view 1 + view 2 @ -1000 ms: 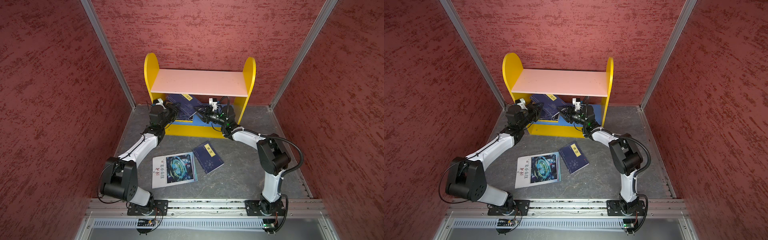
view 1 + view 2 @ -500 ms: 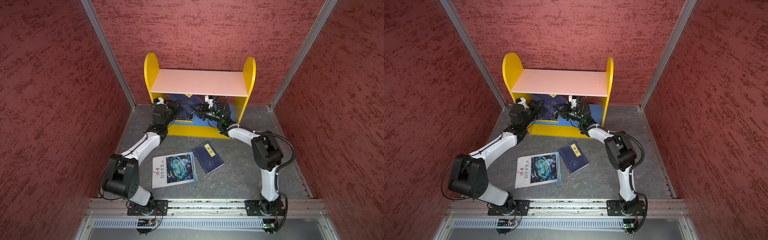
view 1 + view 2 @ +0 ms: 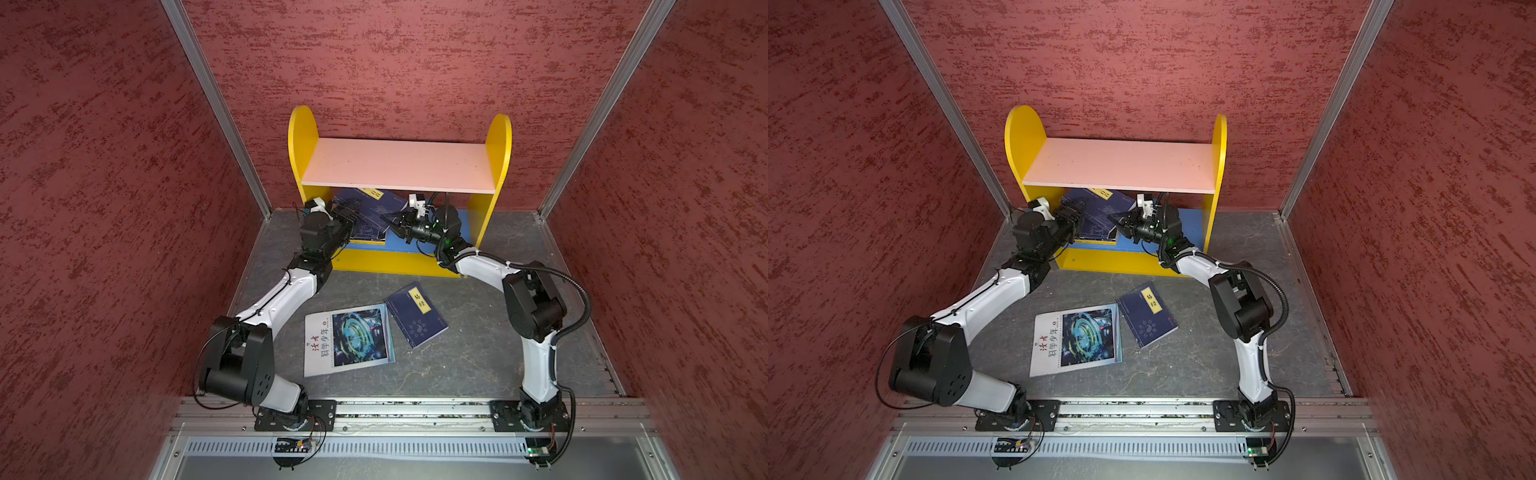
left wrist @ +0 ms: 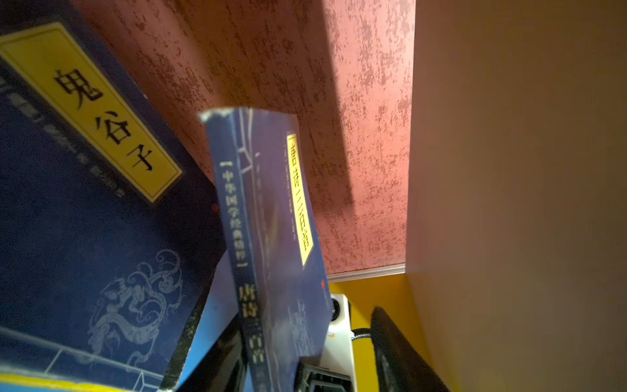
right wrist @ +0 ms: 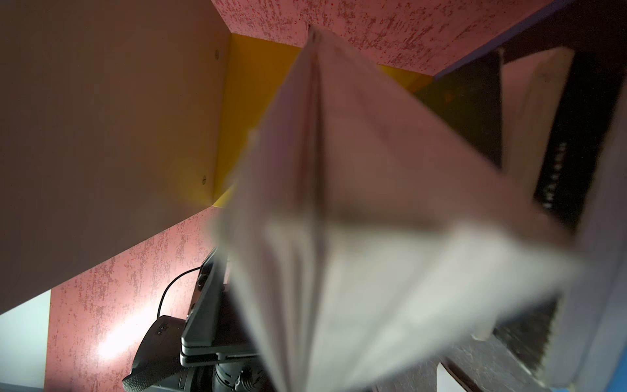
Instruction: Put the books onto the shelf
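Navy book (image 4: 271, 237) aslant in shelf (image 3: 399, 166), label rearward

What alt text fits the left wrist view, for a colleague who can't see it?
A navy book with a yellow label stands nearly upright, spine to camera, between the left gripper's open black fingers. A second navy book lies flat beside it on the blue board; the pink board's underside and red wall fill the rest.
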### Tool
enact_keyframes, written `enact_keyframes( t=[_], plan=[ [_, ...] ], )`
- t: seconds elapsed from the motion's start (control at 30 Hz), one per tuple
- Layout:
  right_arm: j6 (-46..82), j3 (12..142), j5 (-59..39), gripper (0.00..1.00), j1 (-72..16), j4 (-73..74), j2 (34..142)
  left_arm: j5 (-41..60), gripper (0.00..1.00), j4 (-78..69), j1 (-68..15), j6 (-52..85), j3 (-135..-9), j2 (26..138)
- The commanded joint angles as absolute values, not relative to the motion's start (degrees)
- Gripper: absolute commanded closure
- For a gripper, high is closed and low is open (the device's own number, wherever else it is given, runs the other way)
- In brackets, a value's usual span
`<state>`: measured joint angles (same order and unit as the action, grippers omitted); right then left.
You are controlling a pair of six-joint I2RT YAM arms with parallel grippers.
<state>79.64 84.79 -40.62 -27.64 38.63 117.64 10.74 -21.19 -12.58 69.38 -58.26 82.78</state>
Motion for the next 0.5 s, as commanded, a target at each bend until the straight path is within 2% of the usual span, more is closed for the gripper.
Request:
enact_keyframes(
  t=[0.0,0.07,0.23,0.47],
  plan=[
    [77.9,85.0,-46.1,0.92,-26.0,39.6,113.5,15.7,0.31,-14.4,-10.1,65.3,-57.1,78.1],
    [77.9,84.1,-48.4,0.92,-25.4,39.5,112.0,17.8,0.25,-8.2,-8.5,63.5,-57.6,76.5],
    [78.9,82.8,-54.5,0.91,-24.3,40.5,110.1,22.2,0.25,-1.9,-5.9,61.5,-56.0,73.1],
    [79.9,82.6,-59.4,0.91,-24.3,40.3,109.3,27.4,0.35,-8.3,-4.6,62.6,-52.7,72.0]
  ],
)
